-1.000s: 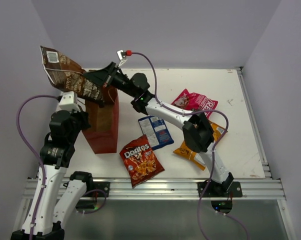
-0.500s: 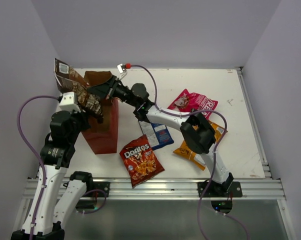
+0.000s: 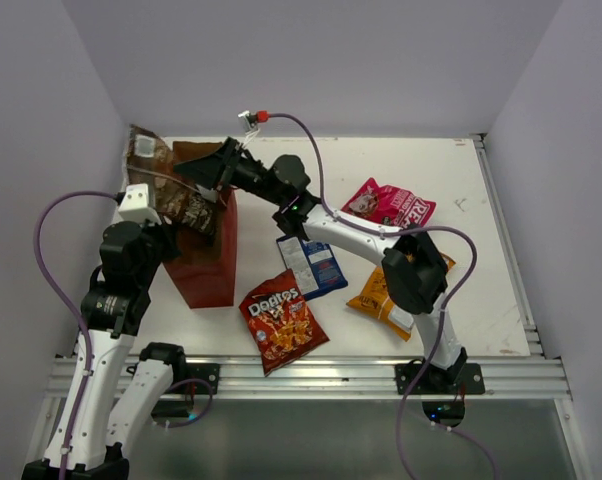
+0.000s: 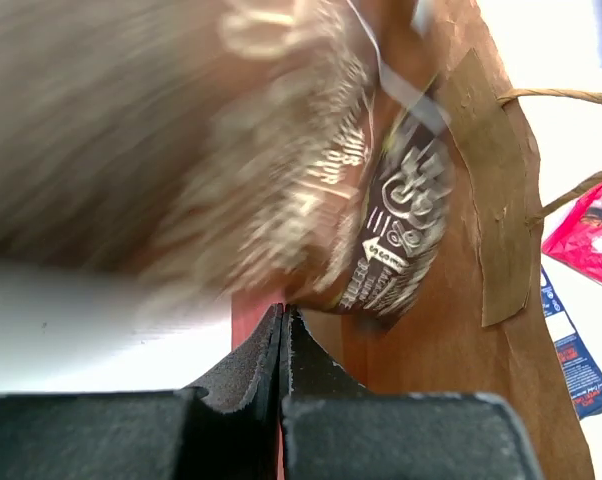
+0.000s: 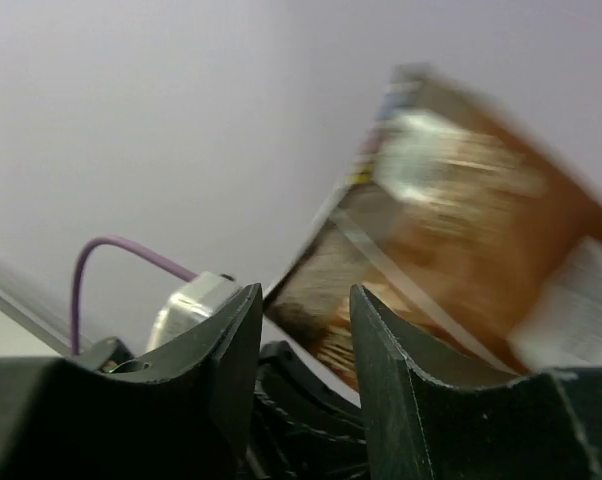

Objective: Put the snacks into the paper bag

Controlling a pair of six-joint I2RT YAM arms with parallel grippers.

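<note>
Left pincer (image 4: 283, 312) pinches the rim of the paper bag (image 3: 209, 262) at my ten o'clock; right pincer (image 5: 303, 296) stands spread.

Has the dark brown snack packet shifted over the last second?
Yes. The dark brown packet has dropped lower and rightward in the top view, closer to the paper bag's open mouth.

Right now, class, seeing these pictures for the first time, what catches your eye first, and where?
A dark brown packet tilts at the mouth of the paper bag at the far left of the table, held by neither gripper. The right gripper reaches across, open, beside that mouth. Four more lie to the bag's right: red-orange Doritos packet, blue-and-white packet, pink packet, orange-yellow packet.
</note>
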